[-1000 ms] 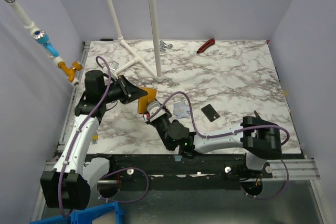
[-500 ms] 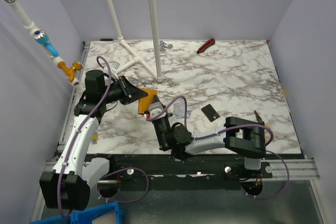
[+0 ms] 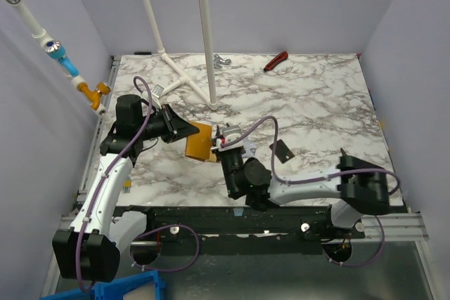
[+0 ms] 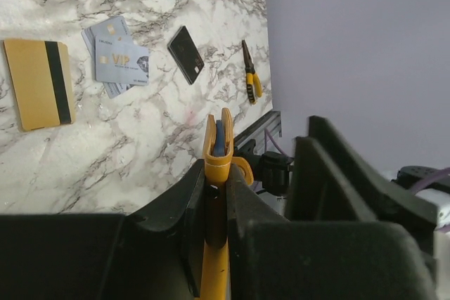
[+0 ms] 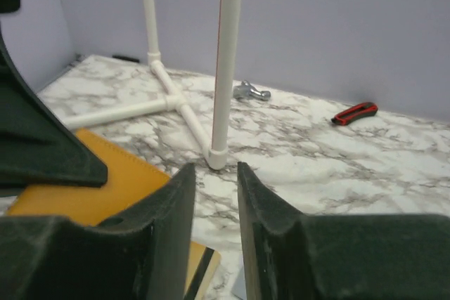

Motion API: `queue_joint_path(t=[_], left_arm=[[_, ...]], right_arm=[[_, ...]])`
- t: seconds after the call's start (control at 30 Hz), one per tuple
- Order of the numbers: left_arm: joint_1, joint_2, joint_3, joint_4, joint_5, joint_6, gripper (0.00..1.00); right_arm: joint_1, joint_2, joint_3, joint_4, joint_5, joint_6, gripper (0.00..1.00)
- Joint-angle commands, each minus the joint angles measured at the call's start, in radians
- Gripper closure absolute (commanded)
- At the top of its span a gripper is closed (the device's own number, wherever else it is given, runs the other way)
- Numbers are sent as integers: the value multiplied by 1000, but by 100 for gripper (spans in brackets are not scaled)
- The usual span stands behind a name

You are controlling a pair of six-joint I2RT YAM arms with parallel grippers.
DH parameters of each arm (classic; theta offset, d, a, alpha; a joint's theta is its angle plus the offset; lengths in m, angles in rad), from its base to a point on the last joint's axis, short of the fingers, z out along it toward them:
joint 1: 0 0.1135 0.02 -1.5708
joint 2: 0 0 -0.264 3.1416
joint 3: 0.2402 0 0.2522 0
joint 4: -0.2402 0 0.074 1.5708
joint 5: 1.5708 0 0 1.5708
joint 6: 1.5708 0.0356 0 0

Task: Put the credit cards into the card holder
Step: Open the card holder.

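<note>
My left gripper is shut on the orange card holder and holds it above the table; edge-on in the left wrist view, the card holder stands between the jaws with its blue lining showing. A gold-tan credit card with a dark stripe lies flat on the marble, partly under the holder in the right wrist view. Pale grey-blue credit cards lie overlapped beside it. My right gripper hovers just right of the holder, its jaws slightly open with nothing between them.
A black card lies right of the grey cards. A white pipe stand rises at the back, with a metal clip and a red tool near the far wall. Yellow-handled pliers lie near the table edge.
My right gripper has swung right, away from the holder's edge toward the grey cards, and its jaws closed and then parted a little. The left gripper keeps the holder.
</note>
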Motion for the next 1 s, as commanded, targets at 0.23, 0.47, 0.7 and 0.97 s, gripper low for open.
queue_joint_path(t=[0.23,0.47,0.7,0.97], left_arm=[[-75,43,48,42,-6,73,100],[-94,41,71,35,-2,118,100],[-95,12,47,32,7,121,100],[-95,0,34,55,28,88,100]], right_arm=[[-108,-398,72,-1248,-476,1034,42],[-138,-314,190,-1418,-643,1145,34],[-161,-307,202,-1459,-611,1224,37],[-194,-374,128,-1470,-546,1288,49]])
